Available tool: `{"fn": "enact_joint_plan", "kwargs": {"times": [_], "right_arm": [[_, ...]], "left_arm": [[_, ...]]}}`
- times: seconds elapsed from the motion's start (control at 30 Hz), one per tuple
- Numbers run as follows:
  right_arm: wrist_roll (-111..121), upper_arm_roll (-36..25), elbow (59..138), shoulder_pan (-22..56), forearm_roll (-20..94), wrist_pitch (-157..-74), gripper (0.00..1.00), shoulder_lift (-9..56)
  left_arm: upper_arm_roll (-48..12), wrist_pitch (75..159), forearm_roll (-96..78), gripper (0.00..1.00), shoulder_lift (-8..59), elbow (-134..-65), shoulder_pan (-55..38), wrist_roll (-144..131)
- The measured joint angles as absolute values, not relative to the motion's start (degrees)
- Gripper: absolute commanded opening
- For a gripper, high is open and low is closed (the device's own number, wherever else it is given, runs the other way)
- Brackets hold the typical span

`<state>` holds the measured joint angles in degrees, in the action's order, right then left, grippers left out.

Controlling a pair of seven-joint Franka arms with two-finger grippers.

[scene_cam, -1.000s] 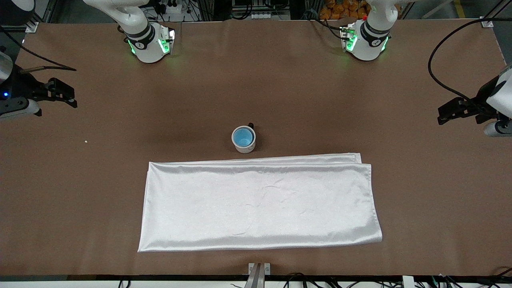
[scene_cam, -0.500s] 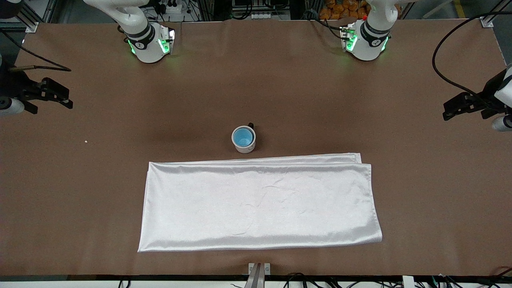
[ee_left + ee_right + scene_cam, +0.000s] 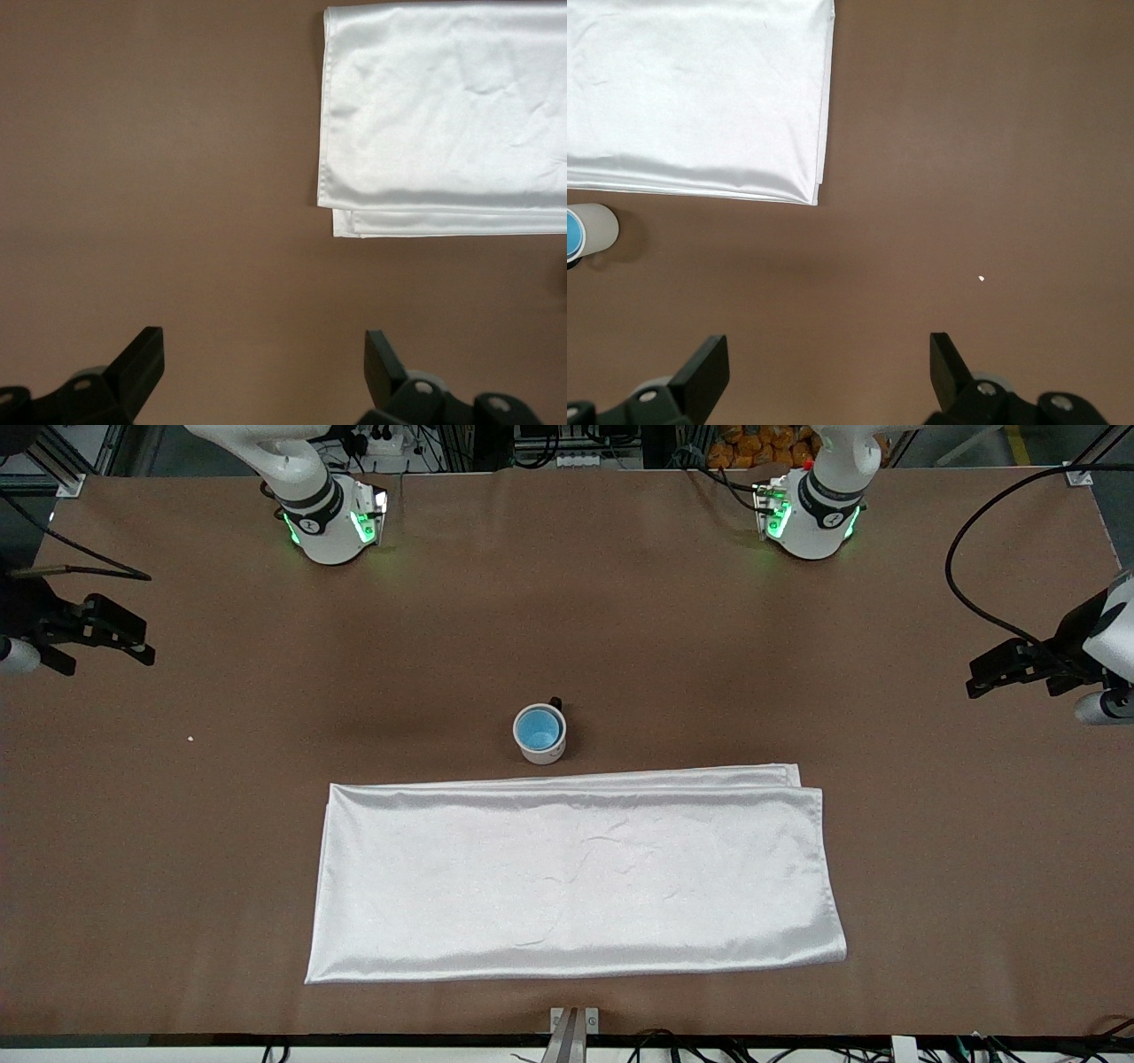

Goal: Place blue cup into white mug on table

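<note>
The blue cup (image 3: 539,730) sits inside the white mug (image 3: 541,748) at mid-bench (image 3: 620,629), just beside the edge of the white cloth (image 3: 576,877) that lies farther from the front camera. The left gripper (image 3: 983,677) and the right gripper (image 3: 133,642) hang over the bench ends, well apart from the mug, jaws apart and empty.

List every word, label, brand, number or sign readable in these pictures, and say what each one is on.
None can be read.
White mug: no print shows.
Blue cup inside it: plain.
White cloth: plain.
Table: no markings.
Arm bases at the table's edge: small dark marks, too small to read.
</note>
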<state>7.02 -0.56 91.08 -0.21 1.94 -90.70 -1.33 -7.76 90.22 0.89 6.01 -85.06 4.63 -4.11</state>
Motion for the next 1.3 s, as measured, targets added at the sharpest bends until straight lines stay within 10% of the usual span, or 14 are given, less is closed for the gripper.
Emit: {"fn": "enact_joint_plan", "kwargs": {"times": [1.3], "right_arm": [[5.16,-0.67,90.99,-1.04,1.94,-89.62,1.0,-1.33]], "left_arm": [[-8.1,94.48,0.86,1.0,-2.76,-93.79,4.35,-4.42]]}}
